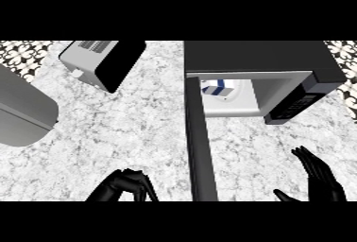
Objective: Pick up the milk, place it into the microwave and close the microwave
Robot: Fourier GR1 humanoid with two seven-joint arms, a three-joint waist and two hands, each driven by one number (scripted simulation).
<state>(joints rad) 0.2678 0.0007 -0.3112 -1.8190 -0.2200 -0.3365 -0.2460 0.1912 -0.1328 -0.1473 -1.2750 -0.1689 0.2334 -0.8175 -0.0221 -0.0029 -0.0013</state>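
White milk [217, 90] already sits inside the microwave [279, 61]; its door [200, 142] stands open, unclosed; right hand [319, 177] beside it spread, left hand [125, 186] curled, empty

Lighting: even, bright, diffuse; no source visible. White-and-grey speckled marble counter [140, 123] was evenly lit, without glare. Shadows: faint. Black boxy microwave [279, 61] had a pale lit interior. No blur or edge distortion was evident.
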